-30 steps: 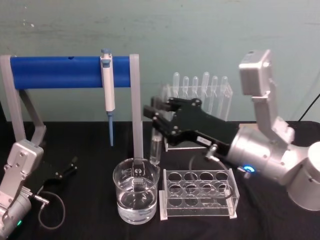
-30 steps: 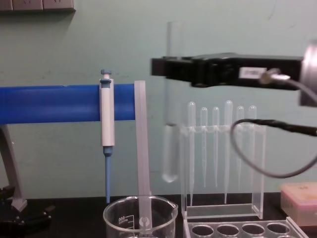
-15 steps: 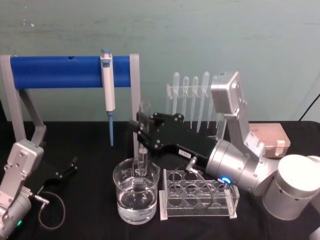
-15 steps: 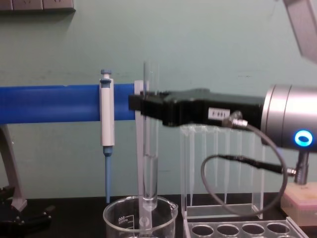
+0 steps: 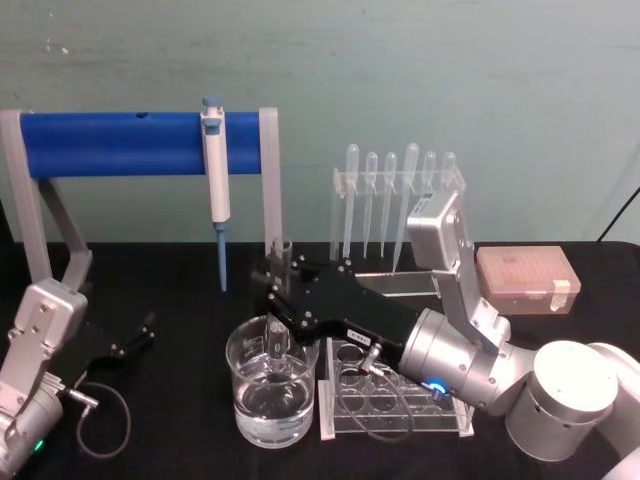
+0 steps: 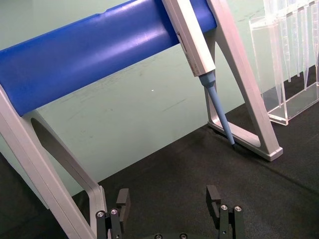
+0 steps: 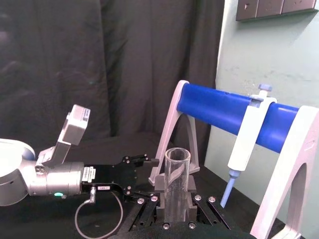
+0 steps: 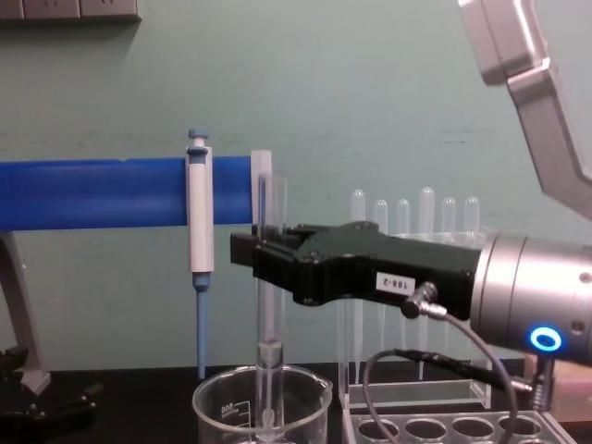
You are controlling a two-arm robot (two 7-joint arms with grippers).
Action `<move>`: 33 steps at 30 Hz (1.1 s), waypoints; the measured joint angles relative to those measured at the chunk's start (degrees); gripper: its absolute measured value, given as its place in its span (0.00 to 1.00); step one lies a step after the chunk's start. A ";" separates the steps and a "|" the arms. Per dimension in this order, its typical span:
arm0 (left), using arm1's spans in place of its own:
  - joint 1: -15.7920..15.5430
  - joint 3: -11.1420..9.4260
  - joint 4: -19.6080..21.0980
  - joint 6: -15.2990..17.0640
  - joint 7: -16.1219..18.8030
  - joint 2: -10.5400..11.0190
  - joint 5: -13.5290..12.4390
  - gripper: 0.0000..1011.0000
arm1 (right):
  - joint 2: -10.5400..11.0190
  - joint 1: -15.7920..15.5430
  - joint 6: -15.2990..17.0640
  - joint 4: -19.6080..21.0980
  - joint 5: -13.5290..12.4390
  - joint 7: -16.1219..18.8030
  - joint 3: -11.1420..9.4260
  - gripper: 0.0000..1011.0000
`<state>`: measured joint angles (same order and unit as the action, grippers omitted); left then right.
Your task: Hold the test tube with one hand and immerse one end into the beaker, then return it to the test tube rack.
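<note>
Brings the tube (image 8: 269,356) lower and further left than a second ago. Back then, clear of the beaker (image 8: 222,412) and up above its right rim; half a second ago, round end just at the rim; now upright with that end well down inside the glass wall. Puts the dipping step at or close to done. Cannot tell whether the end is actually under the water, so probably calls for a touch more descent, or a check, before lifting out. Leaves the return to the rack not yet done.

Clamps the tube between the fingers (image 8: 242,248) of the right gripper (image 8: 264,254), clenched on its upper part, with the open rim standing above them and most of the length hanging below. Seats it centrally between both fingers, as seen from the right wrist.

Reaches in from the bench's right side, across the rack, to the beaker near the front middle. Rests the left gripper (image 5: 135,338) on the bench near its left edge, fingers spread, grasping nothing.
</note>
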<state>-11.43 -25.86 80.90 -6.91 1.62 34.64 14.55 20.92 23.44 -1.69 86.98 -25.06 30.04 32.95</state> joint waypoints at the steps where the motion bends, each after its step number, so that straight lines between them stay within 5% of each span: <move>1: 0.00 0.00 0.00 0.00 0.00 0.00 0.00 0.99 | -0.21 -0.08 -0.48 -0.49 0.25 0.26 0.00 0.22; 18: 0.00 0.00 0.00 0.00 0.00 0.00 0.00 0.99 | -1.99 -0.25 -2.66 -4.77 2.65 1.78 0.34 0.22; 33: 0.00 0.00 0.00 0.00 0.00 0.00 0.00 0.99 | -4.20 -2.15 -1.02 -4.41 6.64 -2.96 -0.39 0.22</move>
<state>-11.43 -25.86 80.90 -6.91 1.62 34.64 14.55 16.71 21.29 -2.71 82.57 -18.42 27.07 32.55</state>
